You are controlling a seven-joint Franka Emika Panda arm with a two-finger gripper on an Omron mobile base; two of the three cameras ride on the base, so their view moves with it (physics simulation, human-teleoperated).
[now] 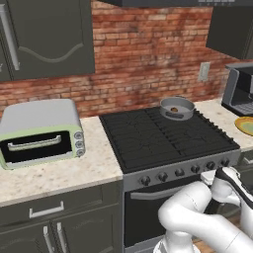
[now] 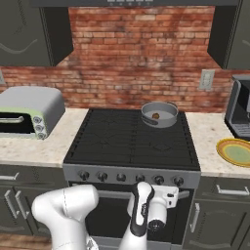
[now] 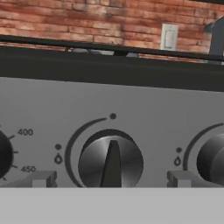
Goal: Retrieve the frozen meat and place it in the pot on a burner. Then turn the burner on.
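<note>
Pot (image 2: 159, 114) sits on rear right burner (image 2: 157, 120) of dark cooktop (image 2: 117, 139), near brick wall (image 2: 141, 53). Frozen meat (image 2: 156, 116) lies inside pot. Six round knobs (image 2: 131, 177) line stove front panel. Arm's hand (image 2: 154, 202) held low before oven door, just below knob row. Toaster oven (image 2: 27, 112) on left counter. Yellow-green plate (image 2: 236, 151) on right counter.

Pot (image 3: 105, 52) was mostly hidden behind the cooktop's front edge in the hand view, just a grey sliver showing. Left knob (image 3: 3, 154) and right knob (image 3: 211, 158) were cut by the frame edges. Plate (image 1: 245, 125) was clipped at the right edge in the left base view. Meat (image 2: 155, 115) in the pot was too small to make out detail. Coffee machine (image 2: 240, 108) was cut off at the right.
</note>
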